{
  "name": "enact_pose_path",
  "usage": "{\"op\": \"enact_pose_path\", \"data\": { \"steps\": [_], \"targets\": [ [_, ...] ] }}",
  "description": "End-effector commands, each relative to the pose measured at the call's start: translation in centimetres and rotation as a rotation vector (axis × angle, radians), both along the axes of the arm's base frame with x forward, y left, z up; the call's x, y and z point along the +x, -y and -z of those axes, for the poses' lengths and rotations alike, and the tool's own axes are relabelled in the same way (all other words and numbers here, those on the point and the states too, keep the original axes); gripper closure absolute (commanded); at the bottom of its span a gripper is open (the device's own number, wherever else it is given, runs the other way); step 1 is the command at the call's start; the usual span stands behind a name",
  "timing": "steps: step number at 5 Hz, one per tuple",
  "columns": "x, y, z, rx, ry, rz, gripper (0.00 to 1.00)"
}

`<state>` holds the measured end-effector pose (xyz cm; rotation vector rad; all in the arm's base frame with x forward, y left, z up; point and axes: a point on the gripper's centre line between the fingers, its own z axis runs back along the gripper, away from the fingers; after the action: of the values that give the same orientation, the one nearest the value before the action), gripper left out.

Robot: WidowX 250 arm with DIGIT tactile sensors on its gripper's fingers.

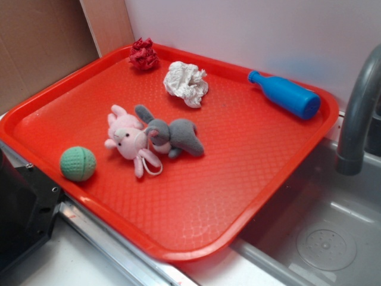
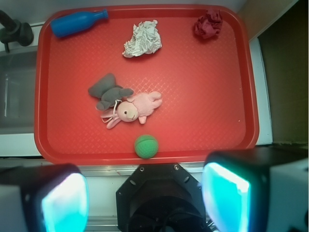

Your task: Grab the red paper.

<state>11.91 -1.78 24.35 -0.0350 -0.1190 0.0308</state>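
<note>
— Red paper (image 2: 208, 24), where does it sit?

— At the tray's (image 2: 203, 96) far corner in the wrist view, close under the rim, a dark crumpled ball, darker than the tray's own red. From the exterior camera it lies at the back edge, just before the wall.

— Any writing on it, or on anything else?

— None that can be read. No label or brand shows on any item.

— Which way does the paper point?

— It is a roundish lump with no clear long axis, so it points nowhere in particular.

— What does the wrist view show, left to right?

— A blue bottle (image 2: 78, 22) lies on its side at the far left corner, neck aimed toward the middle. Next comes a white paper wad (image 2: 141, 39), well apart from the red one. Nearer the camera a grey plush (image 2: 107, 91) touches a pink plush bunny (image 2: 136, 108), and a green knitted ball (image 2: 146, 146) rests just inside the near rim.

— And the gripper (image 2: 145, 193)?

— Its two fingers (image 2: 226, 198) stand wide apart at the bottom of the wrist view, holding nothing, over the near edge and far from the red paper.
</note>
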Motion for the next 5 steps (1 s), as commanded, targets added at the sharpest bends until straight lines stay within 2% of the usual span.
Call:
{"op": "enact_pose_path", "data": {
  "steps": [1,2,3,5],
  "targets": [
    [0.0,0.0,0.0,0.000,0.000,0.000,0.00],
    [3.4,-3.1,4.0,0.032,0.048,-0.072,0.00],
    [7.0,-5.1,6.6,0.028,0.087,-0.122,0.00],
    [13.4,-8.6,11.6,0.024,0.034,-0.191,0.00]
  ]
}}
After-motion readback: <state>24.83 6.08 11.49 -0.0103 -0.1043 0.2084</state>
